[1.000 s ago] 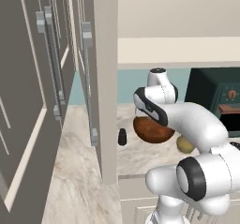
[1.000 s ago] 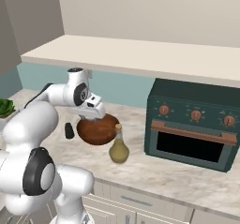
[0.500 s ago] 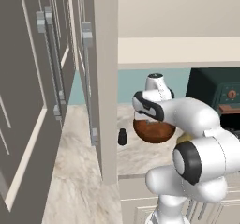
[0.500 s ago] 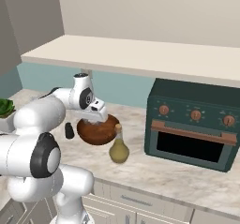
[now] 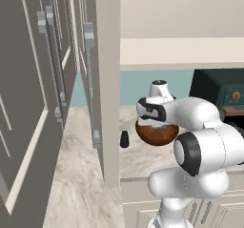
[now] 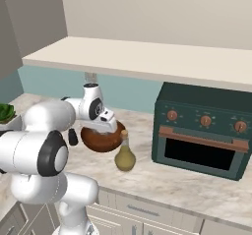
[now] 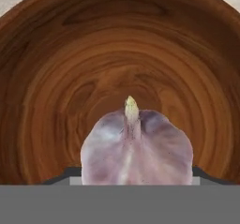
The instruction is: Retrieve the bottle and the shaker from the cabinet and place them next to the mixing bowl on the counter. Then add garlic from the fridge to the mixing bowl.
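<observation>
While the gripper (image 7: 133, 174) clasps a pale purple garlic bulb (image 7: 136, 148), a round brown wooden mixing bowl (image 7: 56, 92) lies beneath.
At centre frame the bowl sits on the marble counter (image 6: 197, 185), small dark shaker (image 5: 124, 139) at its left, rounded yellowish glass bottle (image 6: 125, 153) at lower right.
</observation>
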